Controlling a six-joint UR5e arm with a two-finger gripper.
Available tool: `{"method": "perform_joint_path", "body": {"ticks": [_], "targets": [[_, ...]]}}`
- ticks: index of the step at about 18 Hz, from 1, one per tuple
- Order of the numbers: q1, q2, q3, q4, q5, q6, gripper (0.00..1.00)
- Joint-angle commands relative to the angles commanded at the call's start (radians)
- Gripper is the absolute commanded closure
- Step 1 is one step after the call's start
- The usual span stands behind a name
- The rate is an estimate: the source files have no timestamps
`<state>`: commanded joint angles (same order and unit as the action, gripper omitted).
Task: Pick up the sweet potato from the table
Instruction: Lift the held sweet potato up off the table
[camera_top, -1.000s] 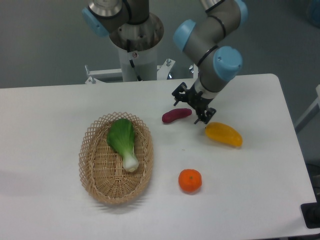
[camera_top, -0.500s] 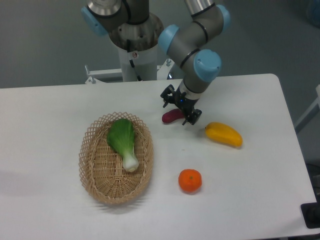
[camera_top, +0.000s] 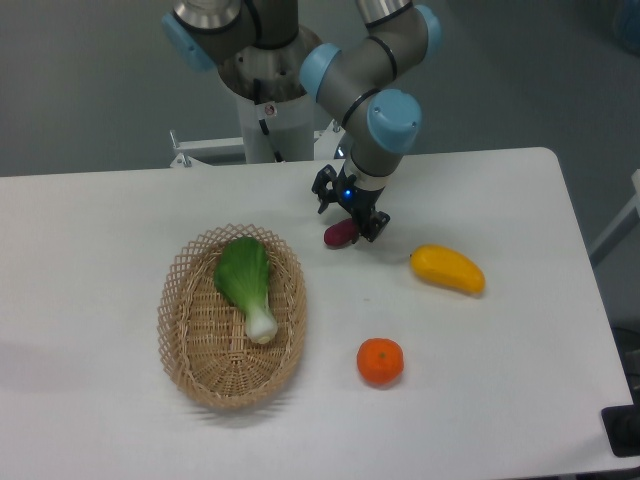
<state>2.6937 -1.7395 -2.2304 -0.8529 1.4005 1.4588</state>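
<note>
The sweet potato (camera_top: 337, 236) is a small dark purple-red tuber lying on the white table (camera_top: 500, 180), just right of the basket. Only its left end shows, because the gripper covers the rest. My gripper (camera_top: 349, 208) hangs directly over the sweet potato, open, with one black finger (camera_top: 323, 186) at the upper left and the other finger (camera_top: 376, 225) at the lower right. Whether the fingers touch the tuber or the tabletop cannot be told from this angle.
A wicker basket (camera_top: 180, 300) holding a green bok choy (camera_top: 245, 280) sits left of the sweet potato. A yellow mango (camera_top: 447, 269) lies to the right, and an orange (camera_top: 380, 361) nearer the front. The robot's base (camera_top: 272, 90) stands at the back edge.
The gripper has moved left, from between the sweet potato and the mango to over the sweet potato, hiding its right part. The objects on the table have stayed put.
</note>
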Motion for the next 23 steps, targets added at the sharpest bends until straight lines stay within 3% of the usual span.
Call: {"method": "perform_joint_path", "body": {"ticks": [3,4,11,14,19,23], "targets": [[0.0,0.002,0.006,0.009,0.002,-0.002,0.89],[0.003,0.002,0.011,0.009,0.002,0.0,0.91],[0.034,0.017,0.122,-0.008,0.014,-0.002,0.9],[0.073,0.035,0.182,-0.021,0.081,0.002,0.9],[0.139,0.035,0.313,-0.15,0.126,0.015,0.9],[0.182,0.009,0.391,-0.167,0.123,0.031,0.9]]}}
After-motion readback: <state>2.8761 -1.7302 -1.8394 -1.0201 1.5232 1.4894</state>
